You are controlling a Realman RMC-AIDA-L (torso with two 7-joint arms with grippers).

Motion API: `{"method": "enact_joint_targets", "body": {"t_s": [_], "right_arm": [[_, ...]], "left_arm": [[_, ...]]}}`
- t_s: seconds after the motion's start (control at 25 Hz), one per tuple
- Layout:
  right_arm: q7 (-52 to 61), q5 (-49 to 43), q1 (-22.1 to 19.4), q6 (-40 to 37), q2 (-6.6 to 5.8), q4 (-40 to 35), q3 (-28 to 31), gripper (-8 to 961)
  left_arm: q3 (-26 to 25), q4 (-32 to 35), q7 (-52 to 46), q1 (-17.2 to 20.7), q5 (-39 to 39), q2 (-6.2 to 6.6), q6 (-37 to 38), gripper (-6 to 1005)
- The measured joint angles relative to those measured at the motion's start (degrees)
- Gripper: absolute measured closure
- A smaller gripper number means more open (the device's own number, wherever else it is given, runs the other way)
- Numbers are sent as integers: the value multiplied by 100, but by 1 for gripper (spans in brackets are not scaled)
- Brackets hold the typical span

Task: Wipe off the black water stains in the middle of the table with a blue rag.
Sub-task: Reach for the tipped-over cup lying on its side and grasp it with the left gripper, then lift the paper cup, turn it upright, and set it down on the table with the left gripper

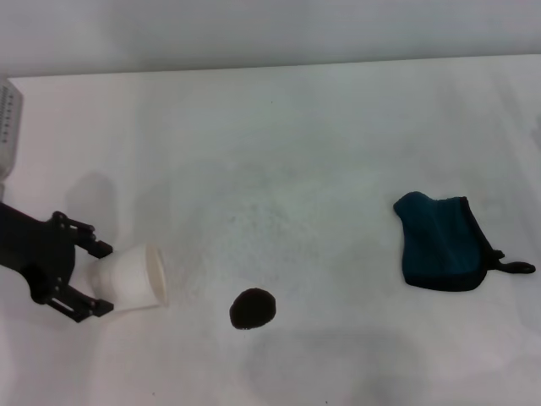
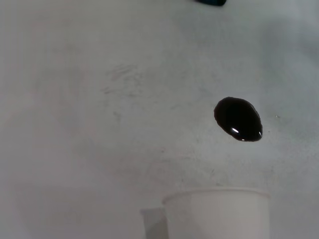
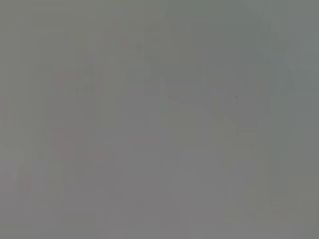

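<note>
The black water stain (image 1: 253, 309) is a small roundish dark blotch on the white table (image 1: 279, 144), near the front middle. It shows wet and glossy in the left wrist view (image 2: 238, 119). The blue rag (image 1: 439, 241) lies crumpled at the right, its black loop tag pointing right, and only a corner of the rag (image 2: 209, 2) reaches the left wrist view. My left gripper (image 1: 100, 277) is at the front left, open around a white cup (image 1: 131, 277) tipped sideways with its mouth toward the stain. The cup's rim (image 2: 217, 199) fills the near part of the left wrist view. My right gripper is out of view.
A white box-like object (image 1: 7, 127) stands at the far left edge. The table's back edge runs along the top of the head view. The right wrist view shows only a flat grey field.
</note>
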Motion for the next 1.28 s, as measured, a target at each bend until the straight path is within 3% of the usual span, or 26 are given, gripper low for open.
{"method": "enact_joint_targets", "body": {"t_s": [0.56, 0.84, 0.96, 1.08, 1.28], "right_arm": [[45, -1, -18, 258, 0, 87, 0, 83], [78, -2, -56, 263, 0, 94, 0, 84], [79, -7, -68, 270, 0, 94, 0, 84], [79, -15, -70, 323, -3, 93, -9, 84], [79, -14, -71, 382, -9, 88, -9, 84]], "left_arm": [[-3, 708, -6, 136, -47, -3, -686, 124], [-3, 760, -27, 122, -108, -9, -758, 127], [-3, 762, -61, 105, -207, -9, -785, 197], [-2, 763, -178, 90, -480, -9, -788, 248], [-2, 709, -286, 186, -1610, 0, -809, 270]]}}
